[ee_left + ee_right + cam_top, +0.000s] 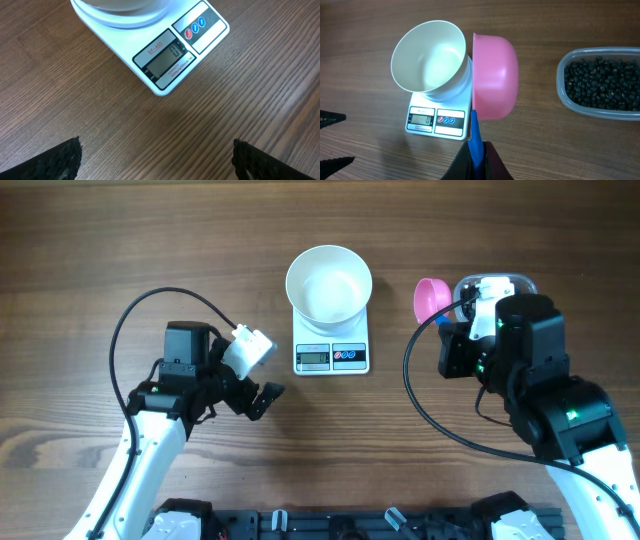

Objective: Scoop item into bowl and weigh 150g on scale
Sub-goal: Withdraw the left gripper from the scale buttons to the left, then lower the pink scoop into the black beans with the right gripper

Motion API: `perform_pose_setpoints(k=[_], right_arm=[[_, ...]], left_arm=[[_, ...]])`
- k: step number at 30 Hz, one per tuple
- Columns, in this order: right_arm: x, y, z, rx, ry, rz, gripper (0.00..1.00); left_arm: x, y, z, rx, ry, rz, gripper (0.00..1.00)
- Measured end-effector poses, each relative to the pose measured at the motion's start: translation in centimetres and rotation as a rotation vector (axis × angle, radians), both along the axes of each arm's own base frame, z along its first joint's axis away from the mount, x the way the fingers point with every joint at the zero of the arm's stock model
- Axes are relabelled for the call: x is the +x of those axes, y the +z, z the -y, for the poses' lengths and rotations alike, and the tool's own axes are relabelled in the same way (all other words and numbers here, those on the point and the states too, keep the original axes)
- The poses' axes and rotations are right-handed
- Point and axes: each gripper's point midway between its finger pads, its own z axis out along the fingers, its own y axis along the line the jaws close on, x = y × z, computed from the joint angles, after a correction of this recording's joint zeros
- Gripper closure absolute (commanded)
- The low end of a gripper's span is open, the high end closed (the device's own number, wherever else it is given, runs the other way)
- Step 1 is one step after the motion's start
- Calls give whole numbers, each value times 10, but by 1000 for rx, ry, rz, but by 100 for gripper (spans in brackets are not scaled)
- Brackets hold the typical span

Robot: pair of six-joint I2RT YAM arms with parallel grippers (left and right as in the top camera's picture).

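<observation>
White bowl (pixel 329 283), white scale (pixel 332 358); pink scoop (pixel 495 75), blue handle (pixel 476 140); blk-blue item (pixel 600 85).

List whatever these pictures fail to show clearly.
- Clear container of dark beads: cut by the right edge in the right wrist view; mostly under the right arm overhead.
- Pink scoop: right wrist view shows only its outside.
- Scale display: too small overhead to read.
- White bowl: cut by the top edge, left wrist view.
- Left gripper fingers: cut by the bottom edge there.

Left gripper (pixel 157 165) spread wide open, angled downward. Right gripper (pixel 479 164) clamped shut on scoop handle (pixel 476 131).
</observation>
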Motion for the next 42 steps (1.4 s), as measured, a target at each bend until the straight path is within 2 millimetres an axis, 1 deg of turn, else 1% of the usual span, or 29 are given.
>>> perform_pose_setpoints(k=[6, 10, 20, 30, 35, 37, 38, 40, 42], right_arm=[[0, 0, 0, 0, 0, 0, 96], [0, 0, 0, 0, 0, 0, 96], [0, 0, 0, -1, 0, -2, 96], [-2, -2, 0, -3, 0, -12, 96], [-2, -2, 1, 20, -24, -20, 96], [-4, -5, 7, 14, -44, -51, 96], [-6, -6, 14, 2, -63, -84, 96], [-3, 3, 30, -15, -101, -114, 96], [8, 21, 52, -38, -153, -123, 96]], left_arm=[[0, 0, 0, 0, 0, 1, 0], [6, 4, 1, -6, 2, 32, 0], [6, 4, 1, -6, 1, 32, 0], [7, 5, 2, 11, -40, 61, 0], [6, 5, 2, 9, -42, 61, 0], [6, 5, 2, 9, -43, 61, 0], [6, 5, 2, 8, -43, 61, 0], [6, 5, 3, 6, -45, 61, 0], [6, 5, 3, 6, -45, 61, 0]])
